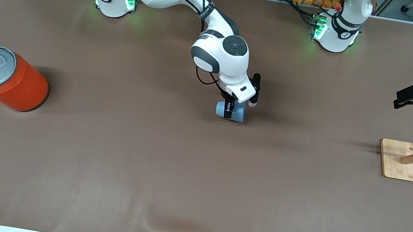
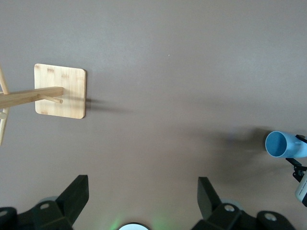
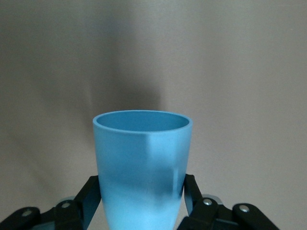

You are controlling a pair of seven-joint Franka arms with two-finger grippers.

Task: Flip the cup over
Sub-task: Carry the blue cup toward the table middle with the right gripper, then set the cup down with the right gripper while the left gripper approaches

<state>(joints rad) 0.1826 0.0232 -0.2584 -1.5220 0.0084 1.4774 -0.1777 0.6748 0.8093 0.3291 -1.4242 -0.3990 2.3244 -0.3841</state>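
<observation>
Front view: the right gripper [image 1: 229, 110] pinches the cup [image 1: 231, 111] on its side mid-table; roll slowly, set it down squarely. The left gripper [image 1: 402, 99] waits over the left arm's end.

Left wrist view: its fingers [image 2: 74, 196] spread wide.

Right wrist view: brown cloth [image 3: 240, 72], lightly wrinkled.

Orange can [image 1: 13, 80] and wooden peg stand [image 1: 402, 160] on brown table [image 1: 138, 172].

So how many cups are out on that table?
1. The light-blue cup is gripped on its side in the right claw, over the middle of the table. The orange can at the right arm's end isn't a cup.
</observation>
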